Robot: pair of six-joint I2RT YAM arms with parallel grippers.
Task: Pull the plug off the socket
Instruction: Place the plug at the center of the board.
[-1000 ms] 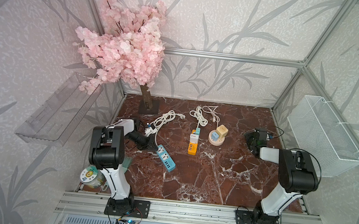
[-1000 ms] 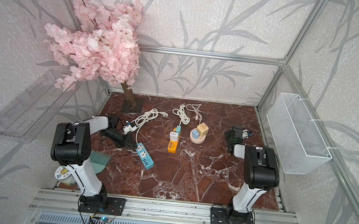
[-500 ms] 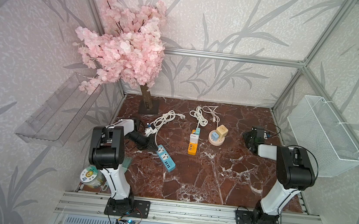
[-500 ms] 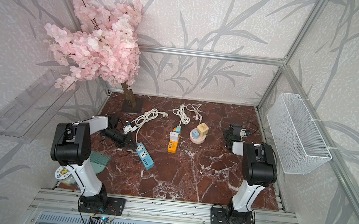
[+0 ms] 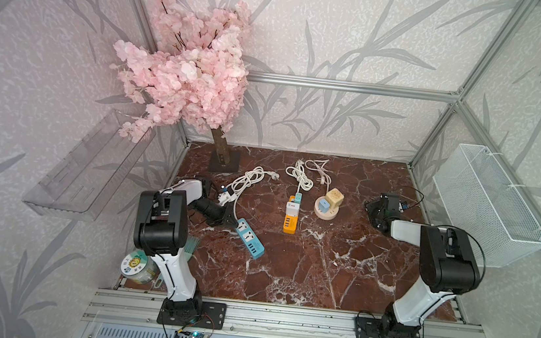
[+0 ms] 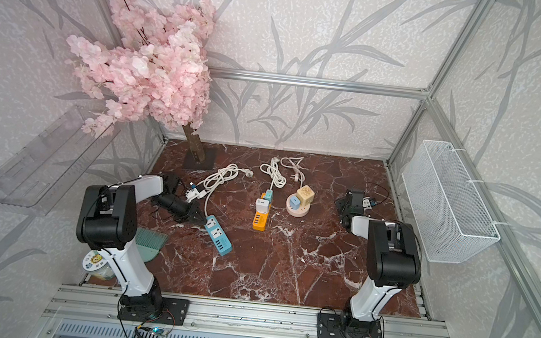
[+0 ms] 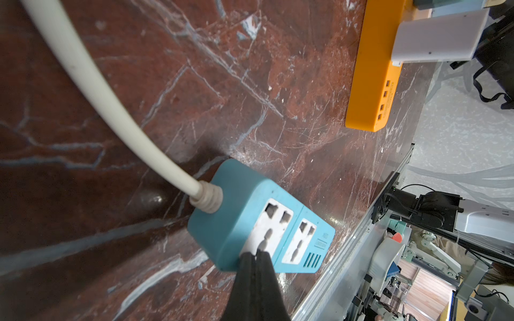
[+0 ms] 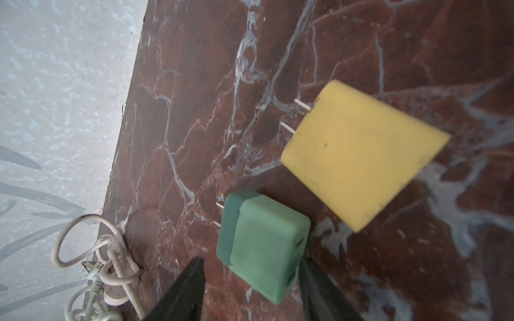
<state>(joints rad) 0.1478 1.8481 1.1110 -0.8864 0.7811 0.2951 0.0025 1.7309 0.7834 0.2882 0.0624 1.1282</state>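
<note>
Lying inside wide right pincer: green plug; left pincer closed, touching teal strip.

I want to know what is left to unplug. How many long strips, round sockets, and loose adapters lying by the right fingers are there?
Long strips: 2, the blue strip and the orange strip
Round socket: 1
Loose adapters there: 2, the green adapter and the yellow adapter
Total: 5
</note>
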